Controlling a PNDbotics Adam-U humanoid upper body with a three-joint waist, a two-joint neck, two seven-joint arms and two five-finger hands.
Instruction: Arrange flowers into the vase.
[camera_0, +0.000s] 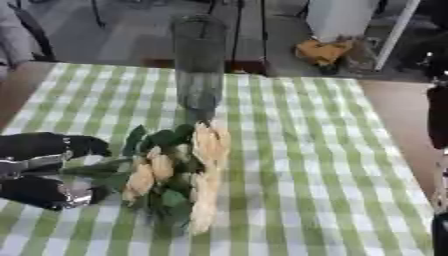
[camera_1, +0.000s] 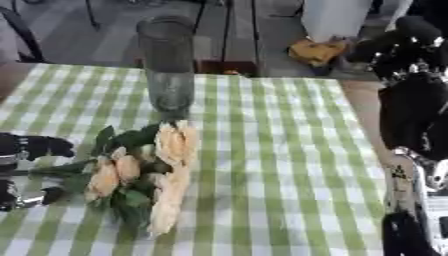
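Observation:
A tall clear glass vase (camera_0: 199, 65) stands upright at the far middle of the table. A bunch of peach and cream flowers (camera_0: 179, 170) with dark green leaves lies flat on the checked cloth just in front of it, stems pointing left. My left hand (camera_0: 39, 150) rests on the cloth at the left edge. It is open, with the stem ends lying in the gap between thumb and fingers. My right hand (camera_1: 409, 55) is raised at the right edge, off the table's side and well apart from the flowers and the vase.
The table wears a green and white checked cloth (camera_0: 297, 165), with bare wood along its right edge (camera_0: 402, 115). On the floor beyond the table are an orange object (camera_1: 317, 50) and a white box (camera_1: 337, 17).

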